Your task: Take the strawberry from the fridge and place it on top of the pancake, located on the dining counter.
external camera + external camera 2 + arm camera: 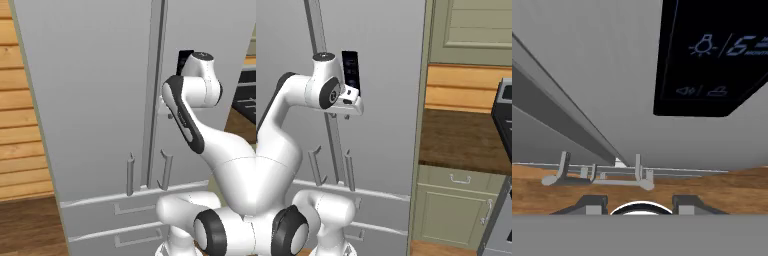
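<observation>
The fridge (100, 100) stands with both doors closed, so the strawberry is probably inside, hidden. The arm reaches high, near the dark display panel (712, 55), above the 2 bar handles (131, 175). The gripper (641, 205) holds nothing; its fingertips (592, 204) stand partly apart.

You are looking at a home kitchen. A tall light grey double-door fridge (95, 100) with vertical bar handles (130, 174) and lower drawers stands before you; a dark control panel (712, 55) sits on its right door. To its right: a brown wooden worktop (466, 140) over panelled green cabinet doors (451, 212). Horizontal wood planking (20, 120) on the left wall; wood floor (30, 225).
</observation>
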